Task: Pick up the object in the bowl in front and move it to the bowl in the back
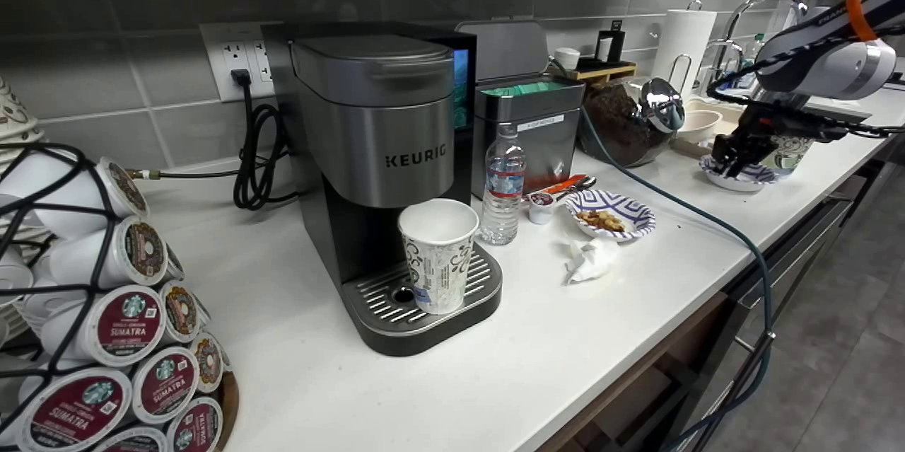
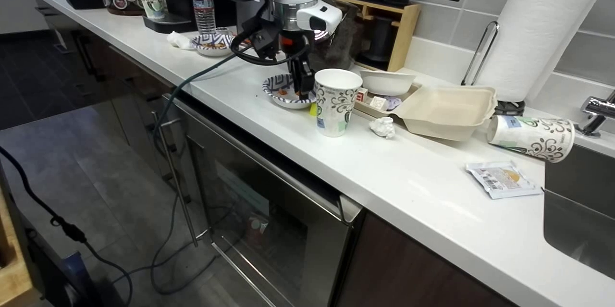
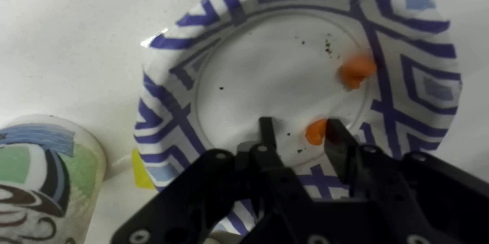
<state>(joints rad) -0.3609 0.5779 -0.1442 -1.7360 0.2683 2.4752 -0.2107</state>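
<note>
I have the black two-fingered gripper [image 3: 300,127] down at the shallow white paper bowl with a purple-and-blue pattern [image 3: 267,64], which I take for the front one, and I judge the pick to be the step in hand. The small, irregular orange lump [image 3: 315,132] I'd go for lies on that bowl's floor between the fingers [image 3: 267,131], touching one or just beside it, I can't tell which; a second orange lump [image 3: 357,69] sits outside the grip, near the bowl's wall. My jaws stand part-way apart, bare paper showing between the lump and the opposite finger, so I read nothing as held. I'd shift the wrist a touch to centre the lump, then squeeze slowly, because one finger arriving ahead of the other could roll it away. Tips low, but no pressing: thin paper will probably skid or buckle. I'd lift straight up, since a sideways swing could tip the tall white paper cup with dark swirls [image 2: 338,105] near the bowl. The matching bowl holding brown and yellowish scraps [image 1: 633,208], likely the back one, is well apart along the counter, with a teal cable [image 1: 768,310] running between, so I'd carry high and release low.
</note>
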